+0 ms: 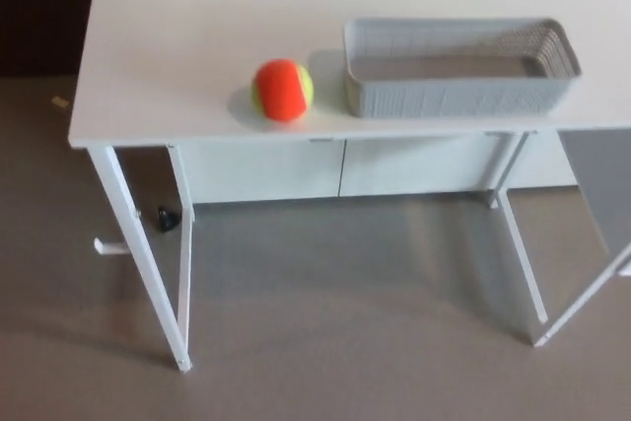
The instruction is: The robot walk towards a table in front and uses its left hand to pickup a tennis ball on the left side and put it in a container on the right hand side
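Surface, white: carrying two items near its front edge.
Container, grey mesh basket: standing toward the right.
Tennis ball, orange and yellow-green: sitting just left of it, not touching.
Hands: neither showing in the head view, so their opening cannot be told.

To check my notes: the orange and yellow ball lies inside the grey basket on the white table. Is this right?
No. The head view shows the ball beside the grey basket, to its left, on the white table, not inside it.
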Motion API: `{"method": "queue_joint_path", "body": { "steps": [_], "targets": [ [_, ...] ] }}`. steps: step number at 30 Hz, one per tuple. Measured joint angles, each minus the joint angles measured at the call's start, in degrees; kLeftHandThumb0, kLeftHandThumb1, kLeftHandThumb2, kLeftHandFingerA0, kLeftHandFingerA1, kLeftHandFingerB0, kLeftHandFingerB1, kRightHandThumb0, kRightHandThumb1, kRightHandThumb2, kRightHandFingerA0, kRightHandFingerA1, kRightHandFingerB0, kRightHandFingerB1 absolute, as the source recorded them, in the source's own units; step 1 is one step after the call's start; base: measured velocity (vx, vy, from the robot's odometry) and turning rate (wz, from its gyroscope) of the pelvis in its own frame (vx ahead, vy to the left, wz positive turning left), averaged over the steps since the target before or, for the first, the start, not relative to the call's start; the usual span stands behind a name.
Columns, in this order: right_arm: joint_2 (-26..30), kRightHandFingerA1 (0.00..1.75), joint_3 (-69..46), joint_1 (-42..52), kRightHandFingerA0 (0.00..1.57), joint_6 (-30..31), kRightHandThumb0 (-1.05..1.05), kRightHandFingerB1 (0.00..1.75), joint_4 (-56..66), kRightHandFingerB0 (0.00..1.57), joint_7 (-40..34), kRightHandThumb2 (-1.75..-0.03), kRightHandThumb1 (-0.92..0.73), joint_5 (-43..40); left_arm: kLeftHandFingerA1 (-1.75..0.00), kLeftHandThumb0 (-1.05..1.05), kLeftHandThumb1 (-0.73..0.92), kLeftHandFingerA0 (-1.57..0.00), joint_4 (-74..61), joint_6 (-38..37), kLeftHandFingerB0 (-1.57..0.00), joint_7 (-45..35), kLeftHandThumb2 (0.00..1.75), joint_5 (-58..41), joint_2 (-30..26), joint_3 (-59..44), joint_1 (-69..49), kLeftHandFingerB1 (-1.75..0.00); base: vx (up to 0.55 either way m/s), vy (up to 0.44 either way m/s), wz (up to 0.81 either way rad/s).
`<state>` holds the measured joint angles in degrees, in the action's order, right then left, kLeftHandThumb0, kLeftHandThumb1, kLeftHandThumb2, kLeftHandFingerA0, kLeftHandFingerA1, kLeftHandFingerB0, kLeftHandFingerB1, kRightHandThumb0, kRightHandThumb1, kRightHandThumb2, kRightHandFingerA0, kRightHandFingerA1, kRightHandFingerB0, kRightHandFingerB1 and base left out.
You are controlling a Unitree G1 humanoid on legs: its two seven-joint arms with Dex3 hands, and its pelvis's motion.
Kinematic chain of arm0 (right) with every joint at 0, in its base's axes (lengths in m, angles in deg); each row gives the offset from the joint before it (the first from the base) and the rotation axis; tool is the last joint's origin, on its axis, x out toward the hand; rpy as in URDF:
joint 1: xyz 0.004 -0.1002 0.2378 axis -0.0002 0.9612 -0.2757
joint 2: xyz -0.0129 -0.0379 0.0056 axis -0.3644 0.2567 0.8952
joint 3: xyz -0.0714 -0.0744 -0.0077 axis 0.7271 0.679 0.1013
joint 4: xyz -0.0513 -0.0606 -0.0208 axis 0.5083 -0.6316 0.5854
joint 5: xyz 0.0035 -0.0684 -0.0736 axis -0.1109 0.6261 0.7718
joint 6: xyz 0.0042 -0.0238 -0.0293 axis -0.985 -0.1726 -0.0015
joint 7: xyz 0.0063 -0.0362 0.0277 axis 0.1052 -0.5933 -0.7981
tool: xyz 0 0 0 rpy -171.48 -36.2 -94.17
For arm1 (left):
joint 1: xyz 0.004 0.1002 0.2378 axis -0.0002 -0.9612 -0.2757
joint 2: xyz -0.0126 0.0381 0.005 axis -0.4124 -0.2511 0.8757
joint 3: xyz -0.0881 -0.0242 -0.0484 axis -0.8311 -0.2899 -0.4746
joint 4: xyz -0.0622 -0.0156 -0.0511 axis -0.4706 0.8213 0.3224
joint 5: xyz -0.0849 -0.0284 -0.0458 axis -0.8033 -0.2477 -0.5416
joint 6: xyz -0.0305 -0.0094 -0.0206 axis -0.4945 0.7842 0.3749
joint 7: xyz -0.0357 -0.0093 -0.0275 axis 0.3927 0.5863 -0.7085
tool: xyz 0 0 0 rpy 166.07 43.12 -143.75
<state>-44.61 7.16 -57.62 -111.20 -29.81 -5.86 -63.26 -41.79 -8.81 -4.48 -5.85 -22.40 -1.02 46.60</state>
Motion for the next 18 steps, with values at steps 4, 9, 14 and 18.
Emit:
{"method": "queue_joint_path", "body": {
  "steps": [4,9,14,18],
  "targets": [
    [0.0,0.77,-0.1,1.2,0.39,-0.2,-0.62,0.36,-0.2,0.18,0.1,-0.6,-0.67,-0.1,-0.37,-0.2,0.66,-0.44,0.5,0.0,-0.32,0.0,0.6,0.0,0.0,0.1,-1.1,-0.33,0.26,0.015,0.07],
    [-0.2,0.83,-0.3,2.0,0.41,-0.8,-0.6,0.38,-1.2,0.16,0.2,-0.6,-0.66,-0.1,-0.36,-0.19,0.67,-0.44,0.9,0.0,-0.33,-0.1,0.6,0.1,0.1,0.3,-1.7,-0.33,0.29,-0.091,0.09],
    [-0.1,0.81,-0.8,1.7,0.39,-1.6,-0.62,0.38,-1.7,0.18,0.3,-0.61,-0.67,-0.4,-0.37,-0.23,0.68,-0.43,1.5,-0.1,-0.31,-0.1,0.62,0.1,0.1,0.5,-1.4,-0.33,0.29,-0.077,0.02],
    [-0.1,0.73,-0.8,1.9,0.4,-1.9,-0.64,0.49,-2.2,0.1,0.3,-0.93,-0.5,-0.4,-0.37,-0.2,0.67,-0.45,0.5,0.0,-0.32,-0.2,0.6,0.2,0.1,0.7,-2.4,-0.32,0.26,-0.039,-0.2]
  ]
}}
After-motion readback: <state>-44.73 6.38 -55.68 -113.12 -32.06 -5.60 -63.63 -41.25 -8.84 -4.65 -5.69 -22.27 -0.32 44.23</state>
